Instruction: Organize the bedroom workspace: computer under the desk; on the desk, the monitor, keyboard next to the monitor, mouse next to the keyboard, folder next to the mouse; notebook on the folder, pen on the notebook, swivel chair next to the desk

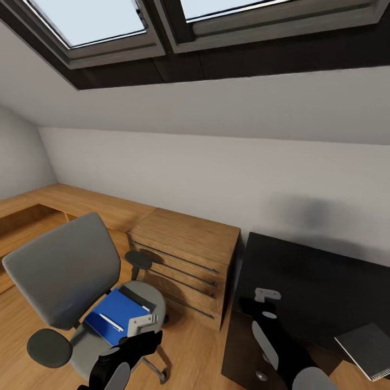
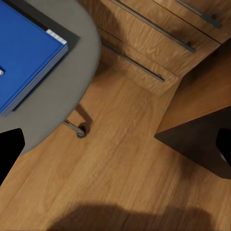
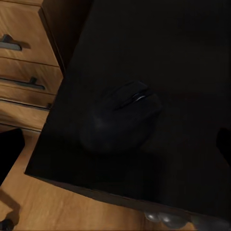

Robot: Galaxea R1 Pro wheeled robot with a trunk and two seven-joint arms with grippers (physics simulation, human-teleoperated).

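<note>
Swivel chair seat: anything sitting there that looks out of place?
Yes. The blue folder lies on the swivel chair seat with the pen on top, instead of on the desk. The notebook overhangs the desk's front edge.

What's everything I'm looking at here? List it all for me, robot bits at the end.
swivel chair: one, grey with black armrests, on the wood floor beside the dresser
folder: one, bright blue, flat on the chair seat
pen: one, whitish, lying on the folder
dresser: one, light wood with bar handles, between chair and desk
desk: one, glossy black, beside the dresser
mouse: one, black, on the desk near its corner
notebook: one, grey, on the desk
skylight: two panes, in the sloped ceiling
left claw: one, over the chair seat near the folder
right claw: one, above the desk
</note>
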